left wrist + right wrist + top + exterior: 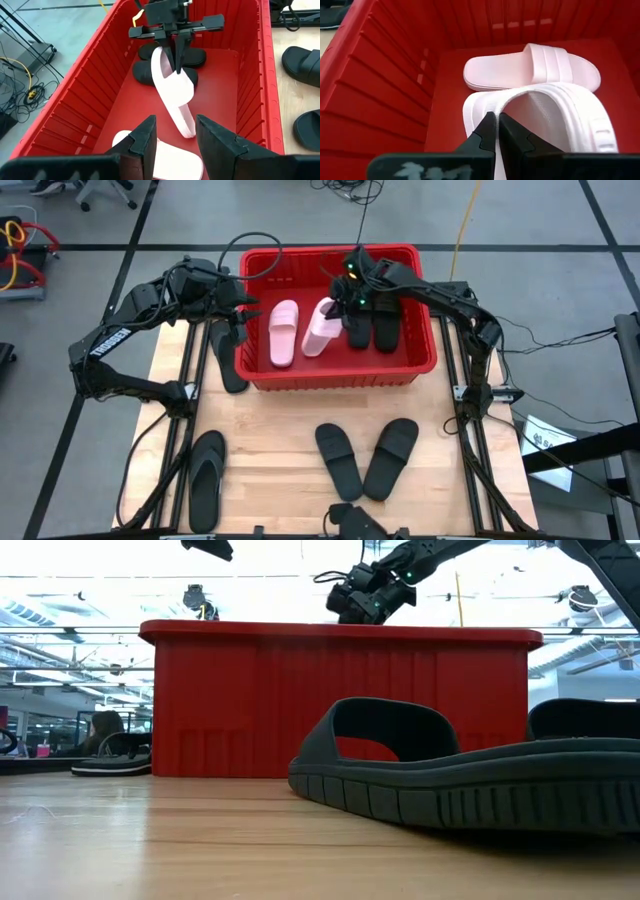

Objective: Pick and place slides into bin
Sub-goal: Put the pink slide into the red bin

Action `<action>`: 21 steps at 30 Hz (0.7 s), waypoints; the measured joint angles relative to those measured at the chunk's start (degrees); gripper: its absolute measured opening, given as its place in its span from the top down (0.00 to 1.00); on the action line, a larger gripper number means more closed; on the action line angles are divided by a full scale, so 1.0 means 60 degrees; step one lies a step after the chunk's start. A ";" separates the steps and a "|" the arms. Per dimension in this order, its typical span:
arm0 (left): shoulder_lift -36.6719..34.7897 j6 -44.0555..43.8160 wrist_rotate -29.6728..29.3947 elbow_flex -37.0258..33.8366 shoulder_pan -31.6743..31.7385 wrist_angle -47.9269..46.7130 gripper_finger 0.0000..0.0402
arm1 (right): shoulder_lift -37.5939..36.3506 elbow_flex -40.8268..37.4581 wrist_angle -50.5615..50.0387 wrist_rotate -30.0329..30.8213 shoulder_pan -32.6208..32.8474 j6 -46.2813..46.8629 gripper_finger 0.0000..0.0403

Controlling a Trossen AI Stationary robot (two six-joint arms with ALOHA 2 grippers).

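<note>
The red bin [262, 375] stands at the table's far middle. Inside it, one pale pink slide [283, 332] lies flat on its sole beside two black slides [372, 328]. My right gripper [335, 307] is shut on a second pale slide [175, 95] inside the bin. My left gripper [175, 137] hovers open above the bin's left rim, with nothing between its fingers. On the table lie a black slide [228, 358] left of the bin, a black flip-flop [207, 478] at the near left, and two black slides [365, 458] at the near middle. My right gripper pinches the pale slide's strap at its edge [492, 109] between its two fingers. The fingers [178, 57] come slanting down from above. The slide hangs tilted below them, its lower end [187, 130] close to the bin floor beside the flat pink slide; whether it touches, I cannot tell.
The bin's walls rise high around my right gripper. Metal frame rails [462, 395] run along the table's left and right sides. In the low view a black slide [470, 775] lies close in front of the bin.
</note>
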 joint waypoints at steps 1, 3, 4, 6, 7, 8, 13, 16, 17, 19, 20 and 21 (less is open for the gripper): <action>0.0000 -0.0014 0.0002 0.0000 0.0005 0.0001 0.67 | 0.0001 0.0000 0.0047 0.0000 0.0035 -0.0006 1.00; 0.0052 -0.0031 0.0005 0.0000 0.0010 0.0012 0.67 | -0.0003 0.0000 0.0208 -0.0007 0.0082 0.0014 1.00; 0.0129 -0.0026 0.0019 0.0002 0.0002 0.0018 0.67 | -0.0003 0.0000 0.0283 -0.0007 0.0106 0.0036 1.00; 0.0337 0.0057 0.0210 0.0004 -0.0004 0.0000 0.67 | -0.0003 0.0000 0.0343 -0.0010 0.0112 0.0060 1.00; 0.0470 0.0157 0.0251 0.0000 -0.0004 0.0000 0.67 | -0.0003 0.0000 0.0366 -0.0011 0.0112 0.0057 1.00; 0.0605 0.0258 0.0258 0.0000 -0.0007 0.0003 0.67 | -0.0003 0.0000 0.0382 -0.0007 0.0112 0.0056 1.00; 0.1332 0.0404 0.0262 0.0000 -0.0004 0.0086 0.67 | -0.0003 -0.0078 0.0484 0.0011 0.0109 -0.0005 1.00; 0.1615 0.0556 0.0266 -0.0004 -0.0007 0.0087 0.67 | -0.0007 -0.0374 0.0720 0.0248 0.0109 -0.0055 1.00; 0.1668 0.0551 0.0266 -0.0004 -0.0007 0.0087 0.67 | -0.0008 -0.0456 0.0805 0.0284 0.0108 -0.0138 1.00; 0.1764 0.0548 0.0269 -0.0004 -0.0007 0.0091 0.67 | -0.0045 -0.0627 0.0961 0.0219 0.0101 -0.0292 1.00; 0.1797 0.0558 0.0269 -0.0004 -0.0007 0.0090 0.67 | -0.0049 -0.0707 0.1120 0.0194 0.0100 -0.0301 1.00; 0.1817 0.0559 0.0266 -0.0004 -0.0007 0.0096 0.67 | -0.0041 -0.0765 0.1324 0.0224 0.0101 -0.0296 1.00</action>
